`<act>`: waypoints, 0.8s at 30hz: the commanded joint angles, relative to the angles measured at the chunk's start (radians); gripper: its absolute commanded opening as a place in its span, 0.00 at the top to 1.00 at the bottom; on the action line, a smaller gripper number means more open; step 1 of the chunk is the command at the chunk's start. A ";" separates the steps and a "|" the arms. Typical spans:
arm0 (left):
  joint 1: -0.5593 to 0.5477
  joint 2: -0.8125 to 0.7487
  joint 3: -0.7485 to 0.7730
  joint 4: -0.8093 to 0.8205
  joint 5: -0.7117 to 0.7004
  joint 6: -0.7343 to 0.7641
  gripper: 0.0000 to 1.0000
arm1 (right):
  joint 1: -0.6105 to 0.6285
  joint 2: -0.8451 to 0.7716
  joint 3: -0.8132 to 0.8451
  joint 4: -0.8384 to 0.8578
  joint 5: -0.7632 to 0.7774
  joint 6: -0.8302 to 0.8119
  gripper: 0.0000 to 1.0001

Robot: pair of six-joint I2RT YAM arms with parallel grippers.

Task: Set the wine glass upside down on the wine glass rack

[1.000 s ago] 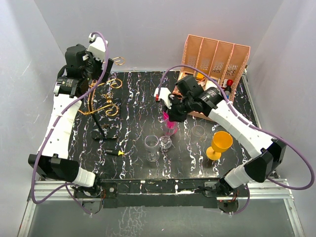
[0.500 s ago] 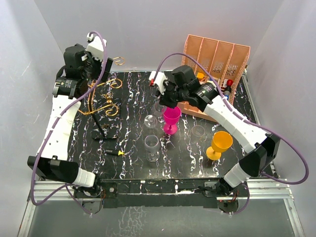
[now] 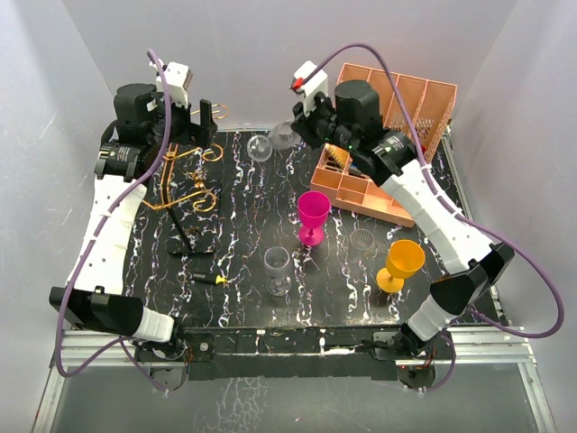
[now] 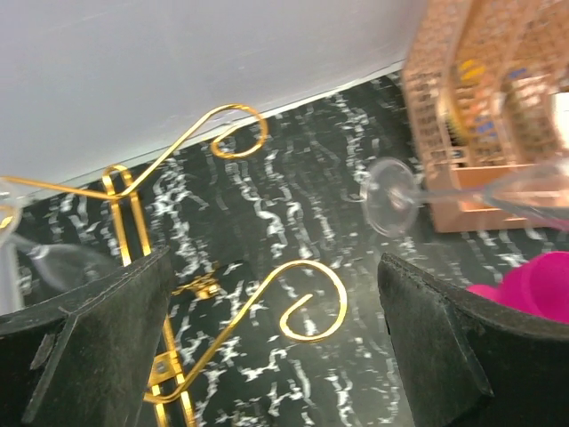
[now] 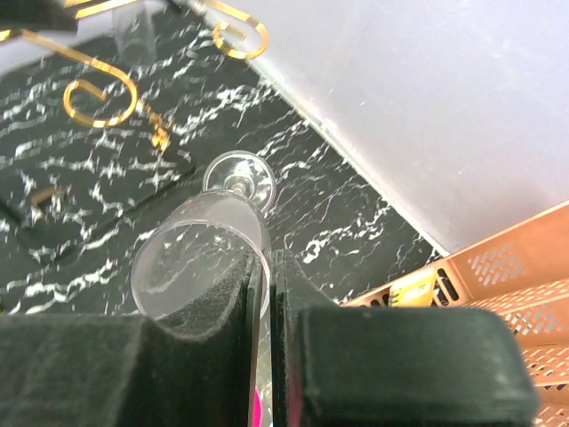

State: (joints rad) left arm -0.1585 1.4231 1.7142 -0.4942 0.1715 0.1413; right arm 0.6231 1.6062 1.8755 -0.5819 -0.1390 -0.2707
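From above, my right gripper (image 3: 296,133) has swung up and back from beside the pink plastic goblet (image 3: 314,212). It pinches the clear stemmed wine glass (image 3: 270,142) by its rim, foot toward the thin gold wire rack with curled arms (image 3: 185,176). My left gripper (image 3: 196,122) stands wide, empty, beside the rack.

Left wrist: the glass's foot hangs beyond a gold scroll, apart from it.

Right wrist: my pads (image 5: 298,285) clamp the bowl wall. The glass lies sideways, so I judge tipping and hooking remain.

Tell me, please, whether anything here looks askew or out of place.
The clear wine glass is lying sideways in mid-air near the table's back edge, pinched at its rim by the right gripper. Nothing looks spilled or broken.
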 commanded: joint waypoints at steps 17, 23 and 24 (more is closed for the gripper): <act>0.004 0.087 -0.088 0.286 0.506 -0.527 0.13 | -0.220 -0.097 0.129 0.132 -0.223 0.333 0.92; 0.001 0.136 -0.093 0.339 0.569 -0.618 0.17 | -0.252 -0.096 0.147 0.134 -0.292 0.381 0.92; 0.001 0.139 -0.093 0.346 0.574 -0.625 0.18 | -0.256 -0.096 0.149 0.135 -0.299 0.385 0.92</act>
State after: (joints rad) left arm -0.1585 1.5532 1.6230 -0.2245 0.6670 -0.4049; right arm 0.3786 1.5524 1.9663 -0.5392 -0.3706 0.0624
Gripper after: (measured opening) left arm 0.836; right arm 0.113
